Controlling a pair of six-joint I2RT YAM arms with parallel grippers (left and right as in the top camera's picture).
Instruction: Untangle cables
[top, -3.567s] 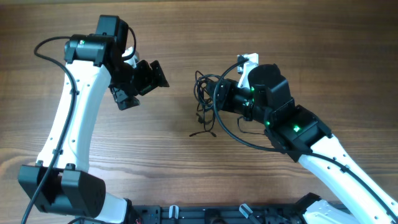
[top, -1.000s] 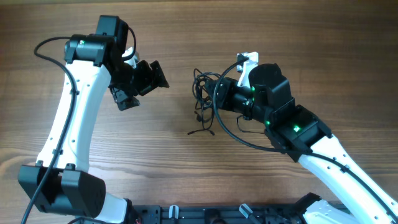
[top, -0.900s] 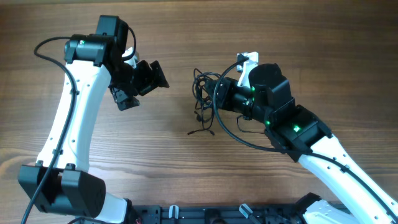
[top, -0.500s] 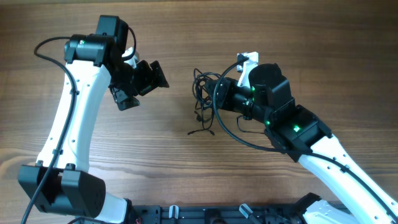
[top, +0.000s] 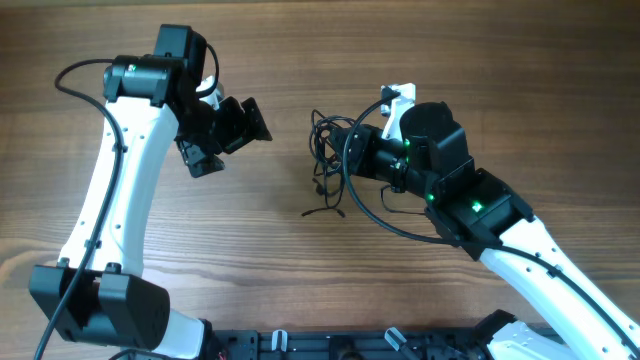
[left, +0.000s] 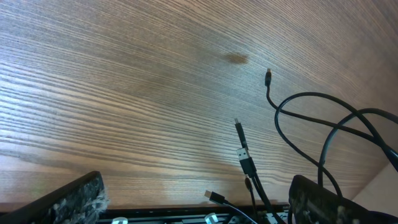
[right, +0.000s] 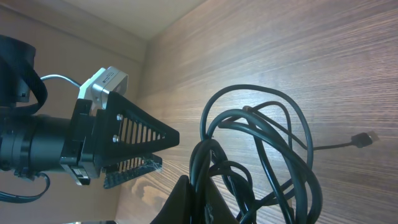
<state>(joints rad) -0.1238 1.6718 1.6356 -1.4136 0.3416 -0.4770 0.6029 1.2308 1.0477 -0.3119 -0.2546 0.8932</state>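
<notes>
Jaws on the right arm (top: 470, 200) are closed on the cables (right: 261, 155), as far as the right wrist view shows: the loops run down into the dark pinch at the bottom of that view. On the left arm (top: 130, 170) the jaws are spread wide and empty, up off the counter (top: 300, 290), well apart from the bunch and facing it.

The cables hang over mid-counter as one loose knot at the tip of the right jaws. They are lifted clear of the wood, with a tail or two hanging in the air. They look very light and limp — thin cord that will bend wherever it is pulled, slip through a weak pinch, and tighten into a knot if hauled hard. The small plug ends (left: 244, 152) are the stiff parts and the likeliest to snag in a loop. A good hold for the left jaws would be a single outer loop, or a free end (right: 364, 138) just behind its plug, not the dense middle.

Chief thing in the way is the thicker black cable (top: 372, 212) wired to the right arm. It arcs close beside the bunch — easy to mistake for a cord, or to catch.
</notes>
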